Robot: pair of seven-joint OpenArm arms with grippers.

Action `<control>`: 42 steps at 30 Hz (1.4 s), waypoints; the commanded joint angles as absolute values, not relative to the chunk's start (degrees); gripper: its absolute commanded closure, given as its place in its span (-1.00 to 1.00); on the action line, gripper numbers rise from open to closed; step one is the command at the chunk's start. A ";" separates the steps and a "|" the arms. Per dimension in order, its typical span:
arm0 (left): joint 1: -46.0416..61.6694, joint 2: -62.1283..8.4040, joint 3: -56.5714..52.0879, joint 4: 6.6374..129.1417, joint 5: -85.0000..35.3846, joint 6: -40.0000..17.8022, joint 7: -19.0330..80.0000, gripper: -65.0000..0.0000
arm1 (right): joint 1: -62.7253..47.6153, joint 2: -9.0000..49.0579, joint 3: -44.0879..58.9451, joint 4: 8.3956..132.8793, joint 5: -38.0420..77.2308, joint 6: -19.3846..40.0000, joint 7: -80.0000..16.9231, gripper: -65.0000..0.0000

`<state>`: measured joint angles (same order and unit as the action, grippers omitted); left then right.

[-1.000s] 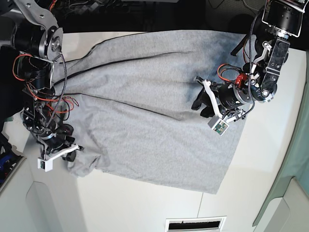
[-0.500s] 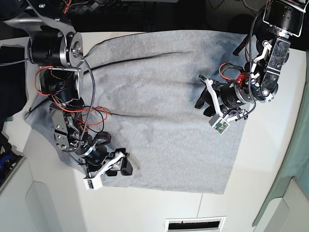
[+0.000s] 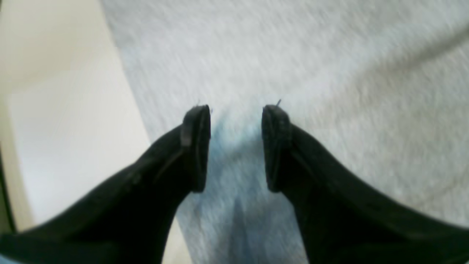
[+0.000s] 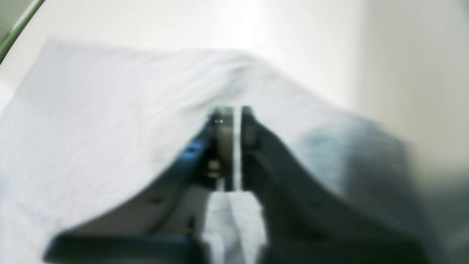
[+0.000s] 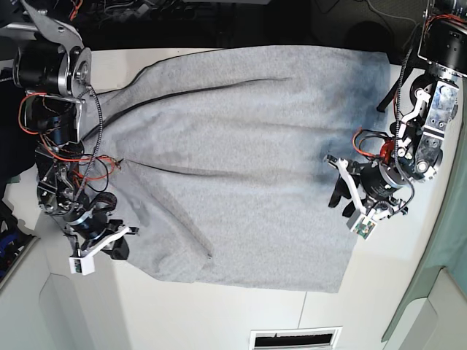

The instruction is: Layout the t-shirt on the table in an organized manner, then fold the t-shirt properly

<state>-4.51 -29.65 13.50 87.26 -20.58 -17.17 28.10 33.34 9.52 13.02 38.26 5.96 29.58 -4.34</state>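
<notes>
The grey t-shirt (image 5: 233, 160) lies spread across the white table (image 5: 408, 292), with a dark trim line and a few creases in its left half. My left gripper (image 5: 340, 189) is open, low over the shirt near its right edge. In the left wrist view its black fingers (image 3: 198, 146) stand apart over grey fabric (image 3: 329, 55), with bare table (image 3: 55, 110) to the left. My right gripper (image 5: 122, 242) is at the shirt's lower left edge. In the blurred right wrist view its fingers (image 4: 225, 143) are nearly closed above fabric (image 4: 91, 110) that lies below them.
A slotted vent (image 5: 295, 337) sits in the table's front edge. Dark clutter and cables lie beyond the far edge (image 5: 219, 22). A green-edged border (image 5: 445, 240) runs along the right. Bare table shows on the shirt's right and front sides.
My left gripper has moved farther toward the shirt's right edge. My right gripper swung in over the shirt's lower left, then drew back left to its edge, and the shirt lies flatter.
</notes>
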 commanded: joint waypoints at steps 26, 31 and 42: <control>-21.71 -25.80 13.15 47.27 -18.33 -14.15 26.00 1.00 | 26.06 14.90 16.27 39.22 -4.03 28.60 -3.22 1.00; -21.71 -28.60 13.15 47.27 -18.37 -12.62 27.33 1.00 | 25.82 18.02 16.27 39.20 -3.38 28.51 -4.10 1.00; -21.76 -29.58 13.15 47.29 -18.65 -12.84 29.43 1.00 | 27.46 18.90 16.27 39.33 9.30 30.52 -4.08 1.00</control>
<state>-21.12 -28.56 13.41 47.20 -19.40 -13.52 27.55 25.76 18.26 16.12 38.39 8.49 29.63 -5.34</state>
